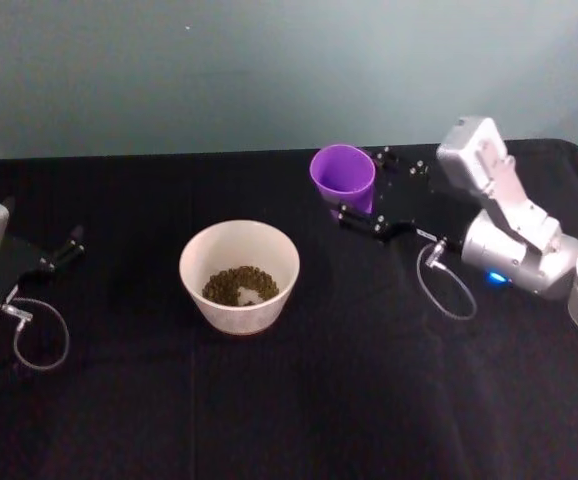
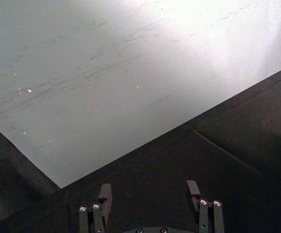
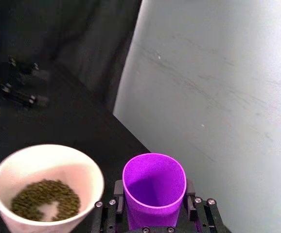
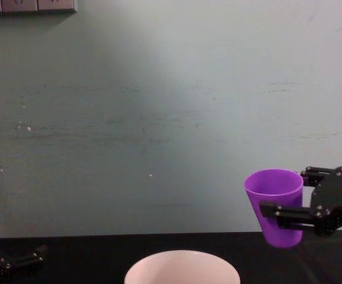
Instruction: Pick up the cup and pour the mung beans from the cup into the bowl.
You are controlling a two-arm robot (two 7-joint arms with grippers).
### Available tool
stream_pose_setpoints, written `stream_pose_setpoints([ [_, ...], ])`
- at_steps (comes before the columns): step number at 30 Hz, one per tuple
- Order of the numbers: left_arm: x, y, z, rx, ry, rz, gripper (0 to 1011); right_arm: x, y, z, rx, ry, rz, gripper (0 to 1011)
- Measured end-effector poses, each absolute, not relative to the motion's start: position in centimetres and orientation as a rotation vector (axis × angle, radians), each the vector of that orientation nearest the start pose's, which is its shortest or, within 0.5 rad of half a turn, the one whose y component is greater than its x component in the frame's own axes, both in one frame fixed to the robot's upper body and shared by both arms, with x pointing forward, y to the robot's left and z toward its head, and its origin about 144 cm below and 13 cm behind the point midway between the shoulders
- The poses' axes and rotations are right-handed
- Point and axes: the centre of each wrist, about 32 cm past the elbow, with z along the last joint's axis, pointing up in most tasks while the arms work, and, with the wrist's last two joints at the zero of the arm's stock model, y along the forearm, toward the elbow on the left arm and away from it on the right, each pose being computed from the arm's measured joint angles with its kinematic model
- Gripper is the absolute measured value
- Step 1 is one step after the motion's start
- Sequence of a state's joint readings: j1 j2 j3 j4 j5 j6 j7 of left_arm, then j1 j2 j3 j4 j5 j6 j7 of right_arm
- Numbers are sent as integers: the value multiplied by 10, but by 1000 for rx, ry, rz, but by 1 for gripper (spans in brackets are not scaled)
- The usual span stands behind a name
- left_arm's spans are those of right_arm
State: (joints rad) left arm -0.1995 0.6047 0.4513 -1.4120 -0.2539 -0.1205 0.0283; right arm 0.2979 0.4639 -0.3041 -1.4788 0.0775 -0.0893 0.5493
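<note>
Beans [image 1: 239,286] already lie in the bowl [image 1: 197,262], which sits near the middle of your black table [image 1: 319,400], while the purple cup [image 1: 344,176] stands upright to its right and farther back, pinched between the fingers of your right gripper [image 1: 361,192]. From the chest view the cup [image 4: 276,204] seems to hang just clear of the table, though the cloth's edge makes that hard to judge, and its inside looks empty in the right wrist view. Your left gripper [image 1: 67,245] rests at the far left, low over the table, with its fingers [image 2: 105,194] spread apart on nothing.
</note>
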Motion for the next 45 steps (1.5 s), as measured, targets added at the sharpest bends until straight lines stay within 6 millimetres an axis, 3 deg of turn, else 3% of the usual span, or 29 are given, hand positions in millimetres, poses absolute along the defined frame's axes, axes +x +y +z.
stream_pose_setpoints([
  [10, 489, 310, 1140, 305, -285, 1248, 1000, 531, -296, 1178, -177, -211, -753, 720],
  [24, 489, 310, 1140, 305, -285, 1248, 1000, 532, -298, 1153, -161, 10, -841, 720],
  [45, 489, 310, 1140, 305, -285, 1248, 1000, 530, -288, 1137, -187, -93, -828, 720],
])
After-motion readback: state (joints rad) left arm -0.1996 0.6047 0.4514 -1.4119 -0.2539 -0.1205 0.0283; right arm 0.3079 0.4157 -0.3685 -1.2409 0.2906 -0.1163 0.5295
